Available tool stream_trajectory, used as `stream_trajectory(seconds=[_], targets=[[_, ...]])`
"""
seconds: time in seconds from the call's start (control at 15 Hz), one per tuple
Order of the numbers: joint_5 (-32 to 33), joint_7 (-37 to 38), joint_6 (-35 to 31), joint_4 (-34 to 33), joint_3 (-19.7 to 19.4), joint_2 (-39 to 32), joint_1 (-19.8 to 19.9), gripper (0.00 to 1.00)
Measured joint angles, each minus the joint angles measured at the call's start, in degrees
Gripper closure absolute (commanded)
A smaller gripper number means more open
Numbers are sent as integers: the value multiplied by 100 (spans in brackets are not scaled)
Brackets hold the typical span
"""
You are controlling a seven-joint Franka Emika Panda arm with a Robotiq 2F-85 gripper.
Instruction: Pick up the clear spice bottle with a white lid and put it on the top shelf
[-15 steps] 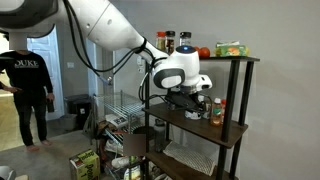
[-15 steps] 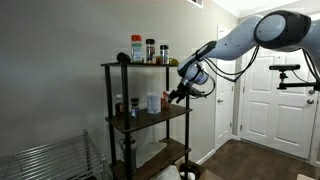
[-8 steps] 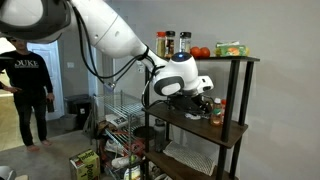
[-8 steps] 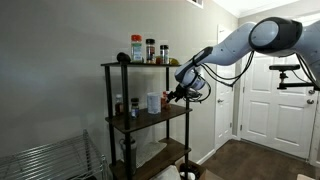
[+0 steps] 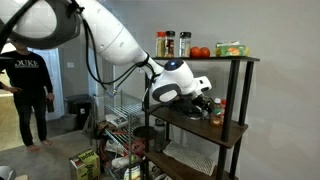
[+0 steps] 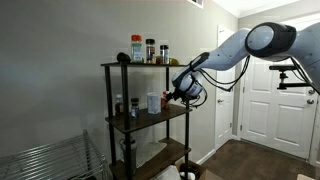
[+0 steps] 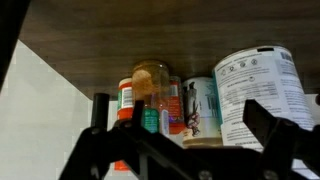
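The clear spice bottle with a white lid (image 5: 217,111) is seen upright on the middle board (image 5: 236,128) of the shelving unit. It is just beyond the gripper (image 5: 205,100), which is reached in beneath the top shelf (image 5: 245,59).

In the wrist view the fingers (image 7: 100,122) are spread wide and nothing is held between them. The bottle's long axis is vertical. The bottle is judged to lie ahead of the gripper and somewhat off its centre line, within a tight group of containers. Which of these it is in the wrist view cannot be told with certainty.

A teal-labelled bottle (image 7: 200,105) is stood close by the left finger, and a white canister (image 7: 255,88) is placed close before the far finger. These neighbours are judged to be the main hindrance, since one could be knocked as the gripper is advanced or closed.

Overhead, the top shelf is seen above the containers in the exterior views. The bottle would therefore probably have to be drawn out level before it is raised.

On the top shelf, spice jars (image 5: 161,43), tomatoes (image 5: 203,52) and a green box (image 5: 231,49) are already stood in a row, so a free spot would have to be chosen among them.
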State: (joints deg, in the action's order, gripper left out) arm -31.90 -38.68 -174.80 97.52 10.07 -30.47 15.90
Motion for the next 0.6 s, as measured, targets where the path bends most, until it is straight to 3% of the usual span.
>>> stream_trajectory(seconds=[0.27,0.6], targets=[[0,-53,-518,-71,250,-120,136,0],[7,-52,-725,-385,166,-321,97,0]])
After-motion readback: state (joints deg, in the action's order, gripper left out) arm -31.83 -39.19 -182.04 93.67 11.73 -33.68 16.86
